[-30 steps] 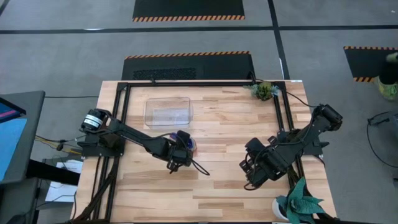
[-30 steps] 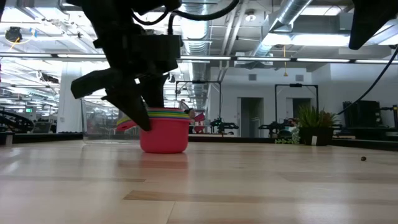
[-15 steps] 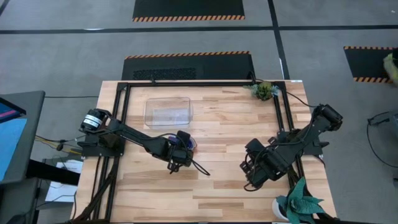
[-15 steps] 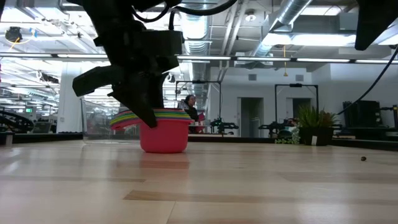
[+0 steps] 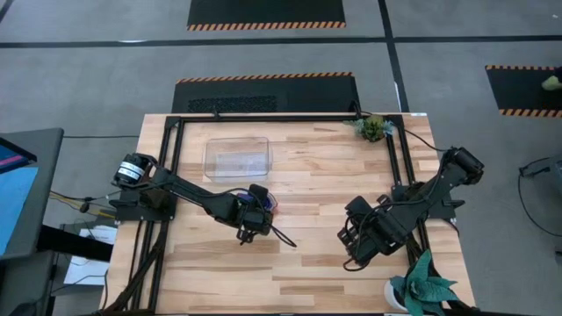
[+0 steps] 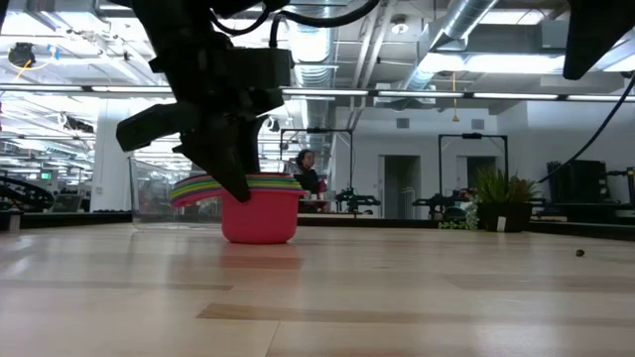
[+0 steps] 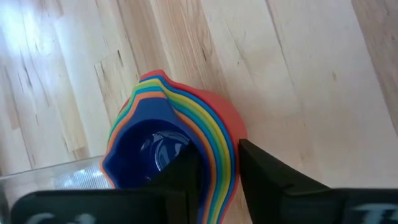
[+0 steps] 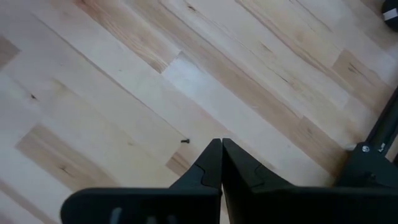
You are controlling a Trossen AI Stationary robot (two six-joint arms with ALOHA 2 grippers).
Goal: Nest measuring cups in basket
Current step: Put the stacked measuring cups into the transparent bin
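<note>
The measuring cups are nested in one stack, red outermost and dark blue innermost. The stack sits on the wooden table near its middle, and its flat handles fan out to one side. My left gripper is shut on the stack's wall. The basket, clear and rectangular, stands on the table beyond the stack, toward the far edge. Its corner shows in the left wrist view. My right gripper is shut and hovers over bare wood near the table's right side. My left gripper pinches the stacked rims and walls on one side of the cups. One finger is inside the dark blue cup and the other is outside the red one. The fingers come from above, slanting. The stack stays nearly upright, its red base at table level; whether it is lifted, I cannot tell.
A small plant sits at the far right corner and a larger one at the near right corner. A black frame rail borders the table. Bare wood lies between the two arms.
The stack has turned slightly in my left gripper's hold. In the low view its handles now reach farther out to the side than a second ago. The right arm has kept still.
</note>
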